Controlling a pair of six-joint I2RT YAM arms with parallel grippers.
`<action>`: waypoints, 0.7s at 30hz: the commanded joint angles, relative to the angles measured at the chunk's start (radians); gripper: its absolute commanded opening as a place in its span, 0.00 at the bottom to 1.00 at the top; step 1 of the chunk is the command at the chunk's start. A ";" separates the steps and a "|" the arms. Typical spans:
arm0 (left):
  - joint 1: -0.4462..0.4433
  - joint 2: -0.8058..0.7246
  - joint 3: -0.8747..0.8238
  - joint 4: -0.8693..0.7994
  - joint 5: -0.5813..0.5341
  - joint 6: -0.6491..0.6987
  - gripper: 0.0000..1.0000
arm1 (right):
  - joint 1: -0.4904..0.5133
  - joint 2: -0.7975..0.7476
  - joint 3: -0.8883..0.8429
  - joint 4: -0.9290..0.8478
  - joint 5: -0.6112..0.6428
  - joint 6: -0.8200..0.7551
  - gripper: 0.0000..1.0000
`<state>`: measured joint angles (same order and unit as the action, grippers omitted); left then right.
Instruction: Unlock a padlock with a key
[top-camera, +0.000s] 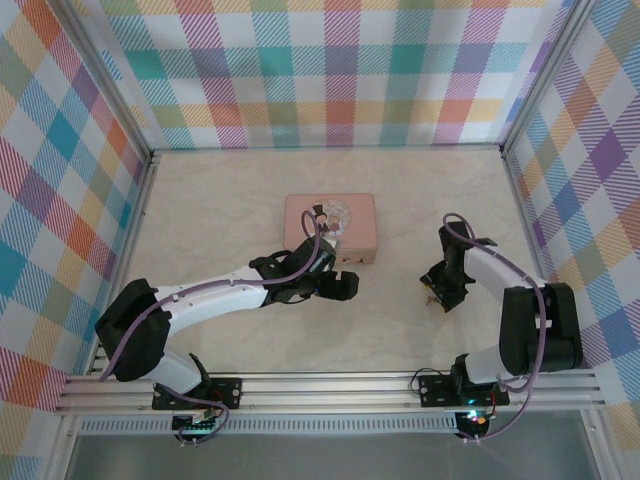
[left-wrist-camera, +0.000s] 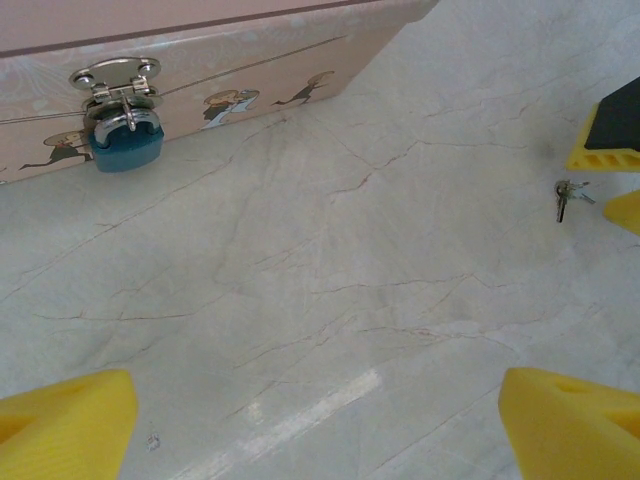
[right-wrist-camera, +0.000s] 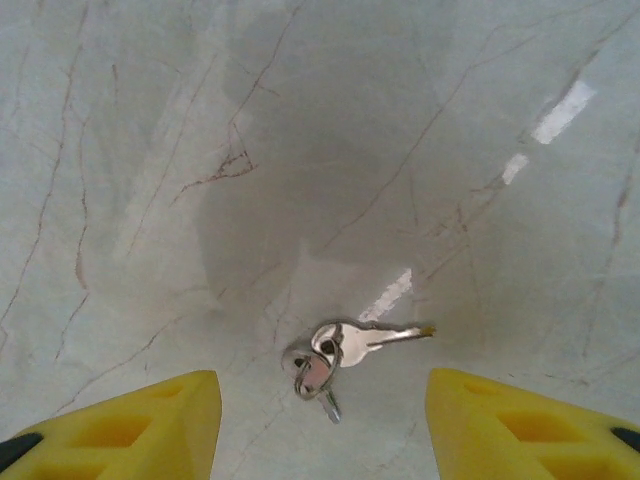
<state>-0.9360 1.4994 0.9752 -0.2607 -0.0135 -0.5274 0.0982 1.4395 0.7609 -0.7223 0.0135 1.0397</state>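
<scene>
From above: pale marble-patterned tabletop (top-camera: 200, 220) boxed in by checked walls (top-camera: 340, 70), with a pink rectangular picture tin (top-camera: 320, 240) near the middle. Left gripper (top-camera: 340, 285) reaching in just in front of the tin's near edge, close to its right corner; not touching it. Right gripper (top-camera: 437, 290) well off to the tin's right, pointed down at the table.

From the left wrist: front wall of the tin (left-wrist-camera: 250, 60) across the upper left, carrying a silvery metal hasp (left-wrist-camera: 115, 80). Hanging from that hasp, a tiny dark bluish-teal padlock (left-wrist-camera: 125, 145), its small metal shackle closed through the loop, body low against the tin's wall. Yellow fingertips (left-wrist-camera: 65, 425) of the left gripper (left-wrist-camera: 320, 430) at the bottom corners, spread wide, holding nothing, well short of the padlock. At the right edge, two yellow tips of the right gripper (left-wrist-camera: 610, 180), and just beside them a tiny thin pale silvery metal key (left-wrist-camera: 565, 195) flat on the table.

From the right wrist: the key (right-wrist-camera: 375, 340) on a small ring (right-wrist-camera: 315, 375) with a second one, lying on the marbled surface between the yellow fingertips (right-wrist-camera: 130, 425) of the right gripper (right-wrist-camera: 325, 430). Jaws parted on either side, apparently clear of the metal, gripping nothing.
</scene>
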 joint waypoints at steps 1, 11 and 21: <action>-0.017 0.000 0.006 -0.009 -0.017 -0.009 0.93 | -0.005 0.025 -0.015 0.030 -0.024 0.034 0.56; -0.018 -0.001 0.009 -0.009 -0.023 -0.008 0.93 | -0.005 0.057 -0.034 0.056 -0.004 0.045 0.43; -0.017 -0.005 -0.001 -0.008 -0.038 -0.008 0.93 | -0.008 0.064 -0.052 0.070 -0.004 0.045 0.02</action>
<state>-0.9401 1.4994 0.9752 -0.2607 -0.0288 -0.5312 0.0971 1.4685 0.7471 -0.6697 0.0002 1.0843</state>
